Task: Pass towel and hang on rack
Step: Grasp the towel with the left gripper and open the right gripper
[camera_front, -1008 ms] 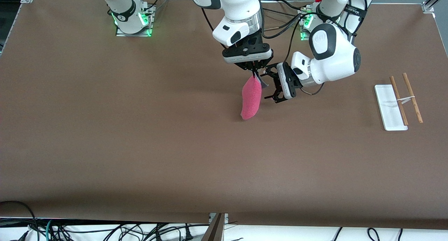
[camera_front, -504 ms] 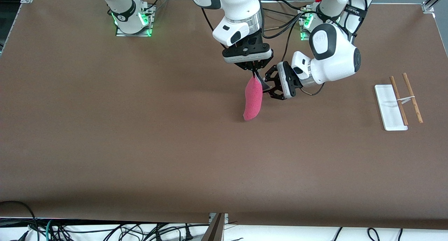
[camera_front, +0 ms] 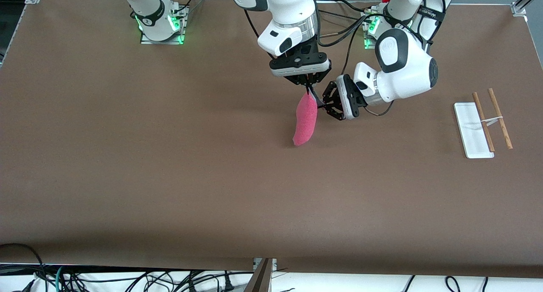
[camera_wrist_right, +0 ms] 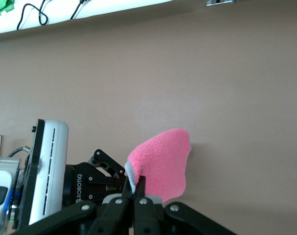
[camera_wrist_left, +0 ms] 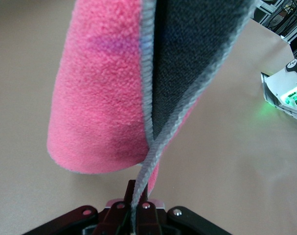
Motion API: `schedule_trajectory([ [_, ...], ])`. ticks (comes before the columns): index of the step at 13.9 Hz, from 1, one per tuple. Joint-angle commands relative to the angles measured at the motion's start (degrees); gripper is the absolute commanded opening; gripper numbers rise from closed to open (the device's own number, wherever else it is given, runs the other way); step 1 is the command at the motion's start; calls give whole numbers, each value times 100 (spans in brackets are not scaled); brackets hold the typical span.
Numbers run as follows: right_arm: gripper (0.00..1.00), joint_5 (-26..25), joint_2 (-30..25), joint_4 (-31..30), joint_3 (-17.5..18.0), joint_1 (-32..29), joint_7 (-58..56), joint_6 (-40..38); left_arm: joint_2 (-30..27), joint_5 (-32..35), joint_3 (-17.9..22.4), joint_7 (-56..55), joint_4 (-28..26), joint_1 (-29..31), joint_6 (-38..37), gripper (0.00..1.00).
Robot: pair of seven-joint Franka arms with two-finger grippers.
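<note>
The pink-red towel (camera_front: 306,120) hangs in the air over the middle of the table, its grey underside showing in the left wrist view (camera_wrist_left: 104,98). My right gripper (camera_front: 308,88) is shut on its top corner from above, as the right wrist view (camera_wrist_right: 134,188) shows with the towel (camera_wrist_right: 163,161). My left gripper (camera_front: 323,104) reaches in sideways and is shut on the towel's grey edging (camera_wrist_left: 137,196) just below that corner. The rack (camera_front: 471,130), a white base with two wooden rods (camera_front: 500,118), lies toward the left arm's end of the table.
The brown table (camera_front: 169,177) carries only the rack. The two arm bases (camera_front: 159,22) stand along the edge farthest from the front camera. Cables hang below the table edge nearest the front camera.
My left gripper has closed its fingers on the hanging towel's grey edge. My right gripper has stayed in place, holding the towel.
</note>
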Motion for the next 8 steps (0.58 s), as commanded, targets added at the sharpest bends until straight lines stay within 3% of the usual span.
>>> schedule_trajectory([
  [1, 5, 60, -45, 23, 3, 19, 51, -16, -92, -172, -4, 215, -7, 60, 17, 0],
  [3, 45, 52, -54, 23, -6, 10, 33, -16, -92, -146, 31, 171, 28, 69, 8, 0],
  [4, 81, 43, -54, 23, -15, 10, 7, -16, -92, -128, 31, 171, 89, 139, -10, 0],
  [5, 100, 43, -54, 23, -32, 1, -20, -7, -92, -110, 31, 180, 107, 218, -27, 0],
  [8, 100, 34, -63, 23, -50, -25, -151, -77, -128, -84, 40, 180, 203, 420, -184, 0],
])
